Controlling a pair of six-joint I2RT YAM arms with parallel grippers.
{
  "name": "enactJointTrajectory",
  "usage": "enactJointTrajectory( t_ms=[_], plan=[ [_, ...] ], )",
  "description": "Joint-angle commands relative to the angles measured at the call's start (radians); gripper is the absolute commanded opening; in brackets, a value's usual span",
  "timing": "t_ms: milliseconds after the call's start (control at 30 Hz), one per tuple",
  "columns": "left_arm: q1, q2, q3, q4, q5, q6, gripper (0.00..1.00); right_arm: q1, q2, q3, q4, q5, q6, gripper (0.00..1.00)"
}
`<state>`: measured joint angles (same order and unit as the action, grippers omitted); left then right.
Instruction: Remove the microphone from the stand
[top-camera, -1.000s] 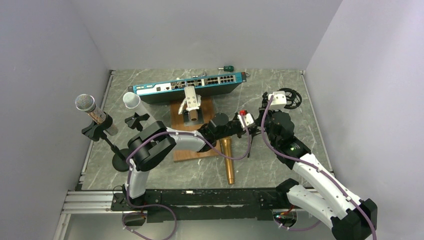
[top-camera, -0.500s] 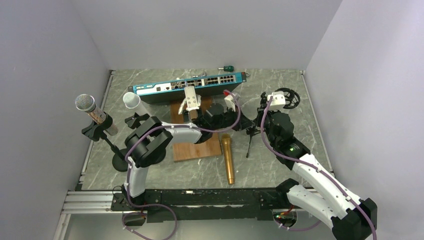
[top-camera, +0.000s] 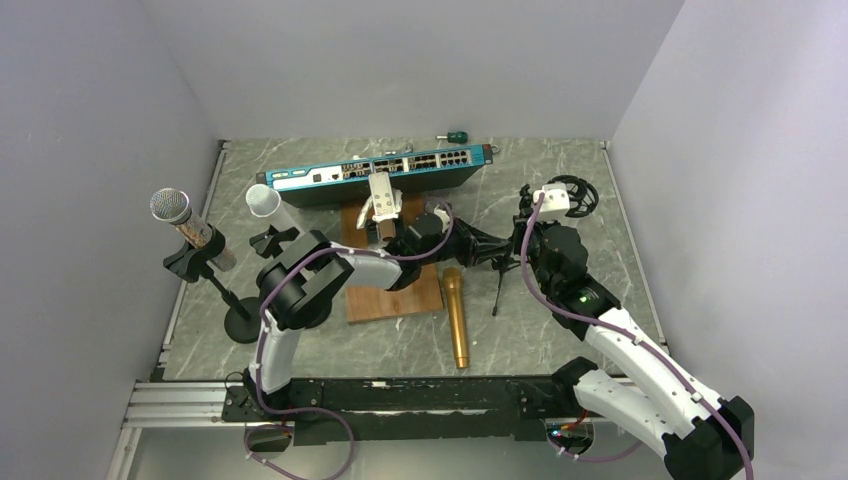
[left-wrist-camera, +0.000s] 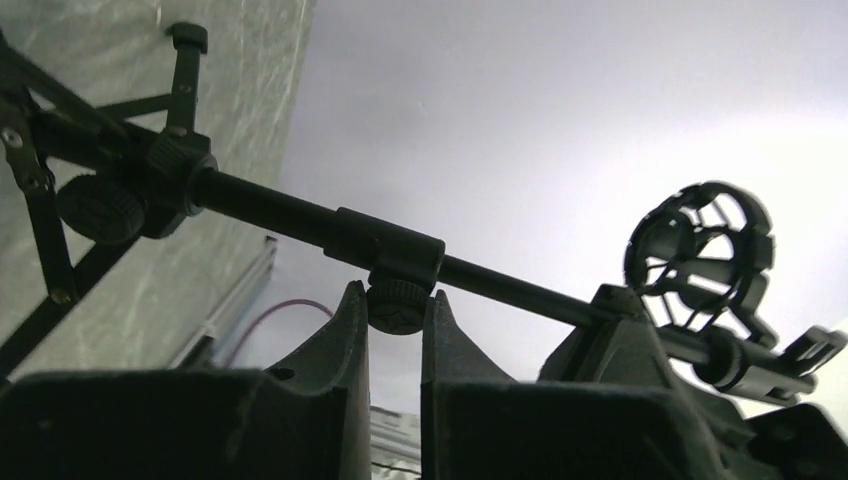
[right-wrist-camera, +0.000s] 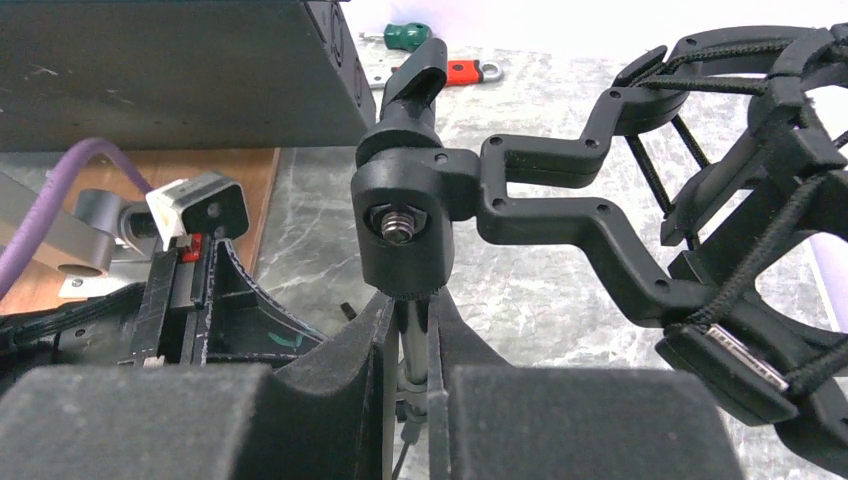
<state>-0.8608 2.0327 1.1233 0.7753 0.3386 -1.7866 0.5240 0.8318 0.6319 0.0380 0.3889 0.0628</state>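
Marble tabletop (top-camera: 560, 180) bears the gold microphone (top-camera: 457, 320), already lying flat beside the wooden board (top-camera: 385, 300) (shock mount (right-wrist-camera: 770, 180) empty). Right gripper (right-wrist-camera: 410, 305) is clamped on the stand's pole (left-wrist-camera: 270, 212), left gripper (left-wrist-camera: 395, 300) pinches its knob (left-wrist-camera: 397, 308); ease both off gently so the tripod stays upright

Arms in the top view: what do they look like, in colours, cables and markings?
The left arm and right arm have white link shells and black joint housings, each with a loose purple cable. A green light glows on the right arm. The left pincer and right pincer have black wedge-shaped fingers.
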Motion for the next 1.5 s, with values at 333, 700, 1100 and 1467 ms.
enactJointTrajectory(
  t_ms=[333, 700, 1100, 1467],
  plan=[
    [-0.009, -0.043, -0.089, 0.074, -0.092, -0.41, 0.0, 0.001, 0.005, 0.007, 0.003, -0.021, -0.021, 0.0],
    [-0.018, -0.078, -0.108, 0.129, -0.143, -0.195, 0.99, 0.001, -0.002, 0.007, -0.001, -0.027, -0.016, 0.0],
    [-0.054, -0.227, -0.246, 0.233, -0.084, 0.285, 0.94, 0.0, -0.008, -0.007, -0.013, -0.053, 0.001, 0.0],
    [-0.078, -0.506, -0.307, 0.0, -0.099, 0.614, 0.99, 0.0, -0.06, 0.062, -0.239, -0.023, 0.125, 0.63]
  ],
)
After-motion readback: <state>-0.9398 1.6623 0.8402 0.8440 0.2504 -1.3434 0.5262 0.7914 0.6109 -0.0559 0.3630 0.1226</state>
